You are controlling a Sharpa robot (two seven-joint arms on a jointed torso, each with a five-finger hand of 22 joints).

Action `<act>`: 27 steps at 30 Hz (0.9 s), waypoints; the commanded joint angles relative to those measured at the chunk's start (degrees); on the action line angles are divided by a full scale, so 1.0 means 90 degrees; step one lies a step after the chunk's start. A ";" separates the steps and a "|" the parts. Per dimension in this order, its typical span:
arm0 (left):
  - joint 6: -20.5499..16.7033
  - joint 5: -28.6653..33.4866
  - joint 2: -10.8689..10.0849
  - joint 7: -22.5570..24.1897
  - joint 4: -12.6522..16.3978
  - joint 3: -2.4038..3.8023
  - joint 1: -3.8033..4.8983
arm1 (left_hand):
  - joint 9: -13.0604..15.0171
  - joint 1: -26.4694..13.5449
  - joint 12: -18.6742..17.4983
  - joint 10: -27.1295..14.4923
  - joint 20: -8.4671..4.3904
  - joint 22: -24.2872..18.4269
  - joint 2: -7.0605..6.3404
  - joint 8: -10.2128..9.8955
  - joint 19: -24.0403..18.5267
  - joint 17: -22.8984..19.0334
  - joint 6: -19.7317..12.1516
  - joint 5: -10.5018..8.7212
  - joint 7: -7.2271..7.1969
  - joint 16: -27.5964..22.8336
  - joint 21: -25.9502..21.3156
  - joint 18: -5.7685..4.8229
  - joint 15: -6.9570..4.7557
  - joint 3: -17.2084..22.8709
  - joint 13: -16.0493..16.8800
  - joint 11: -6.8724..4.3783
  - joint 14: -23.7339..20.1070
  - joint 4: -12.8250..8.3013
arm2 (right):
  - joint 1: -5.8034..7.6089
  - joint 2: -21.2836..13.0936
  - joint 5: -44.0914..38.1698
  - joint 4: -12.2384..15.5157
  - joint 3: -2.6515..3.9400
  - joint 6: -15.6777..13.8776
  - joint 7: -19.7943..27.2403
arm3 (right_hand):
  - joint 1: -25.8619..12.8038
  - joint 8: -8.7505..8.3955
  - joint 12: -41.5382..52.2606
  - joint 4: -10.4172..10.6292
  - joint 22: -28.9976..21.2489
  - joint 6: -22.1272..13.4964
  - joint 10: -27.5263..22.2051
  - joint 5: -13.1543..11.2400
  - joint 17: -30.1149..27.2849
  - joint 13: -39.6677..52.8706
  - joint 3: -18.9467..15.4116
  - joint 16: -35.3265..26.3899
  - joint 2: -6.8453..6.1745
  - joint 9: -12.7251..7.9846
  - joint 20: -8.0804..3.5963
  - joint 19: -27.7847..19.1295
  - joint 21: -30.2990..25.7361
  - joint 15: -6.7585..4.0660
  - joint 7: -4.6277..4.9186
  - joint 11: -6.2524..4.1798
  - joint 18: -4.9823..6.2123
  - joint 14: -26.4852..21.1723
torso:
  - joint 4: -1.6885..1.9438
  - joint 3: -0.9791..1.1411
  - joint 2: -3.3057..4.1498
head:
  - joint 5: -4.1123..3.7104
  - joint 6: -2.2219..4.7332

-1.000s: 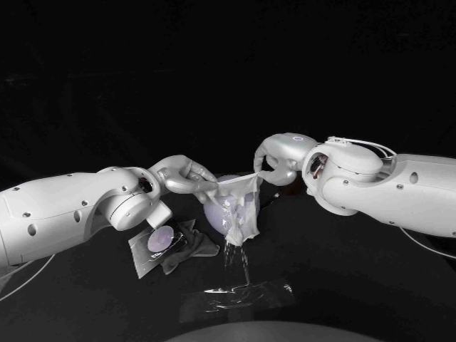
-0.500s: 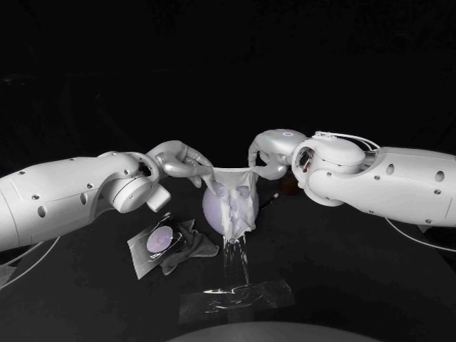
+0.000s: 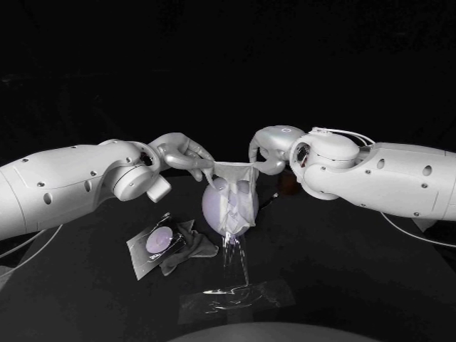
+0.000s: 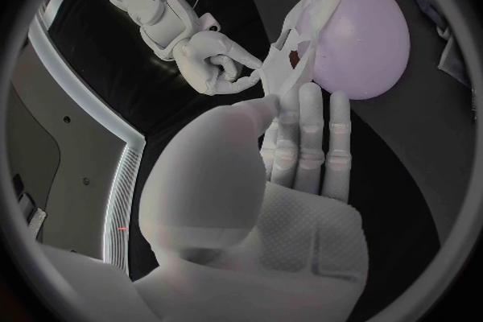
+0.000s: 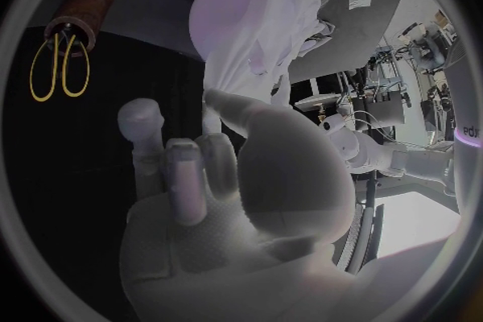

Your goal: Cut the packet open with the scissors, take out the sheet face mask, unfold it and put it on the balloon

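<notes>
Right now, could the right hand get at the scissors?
Probably not yet. The right hand pinches a top corner of the face mask held against the balloon, so it would have to let go first. The scissors sit off to one side with nothing visibly in between.

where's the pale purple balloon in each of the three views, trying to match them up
Head view: the pale purple balloon stands mid-table, between the left hand and the right hand.
Left wrist view: balloon just beyond the left hand's fingers.
Right wrist view: balloon beyond the right hand's fingers.
Shared landmark: the white sheet face mask draped over the balloon, held by both hands.
</notes>
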 commanded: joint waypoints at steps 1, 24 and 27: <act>0.0375 -0.0062 0.0061 -0.0104 -0.0085 0.0010 0.0027 | 0.0812 0.0068 0.0045 -0.0047 0.0015 0.0008 -0.0012 -0.0004 -0.0042 0.0007 0.0041 0.0039 0.0023 0.0027 0.0045 0.0076 -0.0005 0.0038 0.0008 0.0021 -0.0047 -0.0003 | 0.0014 0.0061 -0.0140 -0.0133 0.0005 0.0168 0.0041 | 0.0006 0.0265 0.0023 0.0030 0.0003 0.0038 0.0333 0.0018 0.1652 0.0969 0.0024 0.0021 0.0050 0.0197 -0.0015 0.0010 -0.0022 -0.0051 -0.0002 -0.0048 0.0068 0.0673 | 0.0009 0.0000 -0.0006 | -0.0017 -0.0006; 0.0182 -0.0451 0.0532 -0.0319 -0.0733 0.0008 0.0025 | 0.0812 0.0065 0.0061 -0.0118 0.0013 0.0095 -0.0024 -0.0035 -0.0093 0.0043 0.0026 0.0040 0.0039 0.0098 0.0157 0.0081 -0.0003 0.0074 0.0025 0.0035 -0.0046 -0.0029 | -0.0007 0.0589 0.0052 -0.1021 0.0003 0.0694 0.0365 | -0.0007 0.0206 -0.0148 0.0090 -0.0136 -0.0062 0.0261 0.0017 0.1446 0.0852 0.0022 -0.0050 0.0041 0.0185 -0.0003 -0.0163 -0.0345 -0.0022 0.0044 -0.0009 0.0118 0.0605 | 0.0009 -0.0010 -0.0003 | -0.0056 -0.0034; 0.0174 -0.0471 0.0591 -0.0341 -0.0841 0.0008 0.0020 | 0.0812 0.0060 0.0069 -0.0135 0.0012 0.0128 -0.0025 -0.0045 -0.0101 0.0061 0.0023 0.0040 0.0043 0.0137 0.0203 0.0085 -0.0004 0.0083 0.0032 0.0038 -0.0029 -0.0036 | -0.0021 0.0632 0.0089 -0.1104 0.0002 0.0674 0.0378 | -0.0011 0.0196 -0.0197 0.0104 -0.0156 -0.0078 0.0242 0.0017 0.1414 0.0818 0.0013 -0.0062 0.0036 0.0184 0.0000 -0.0187 -0.0392 -0.0016 0.0052 -0.0002 0.0124 0.0594 | 0.0000 -0.0009 -0.0001 | -0.0048 -0.0043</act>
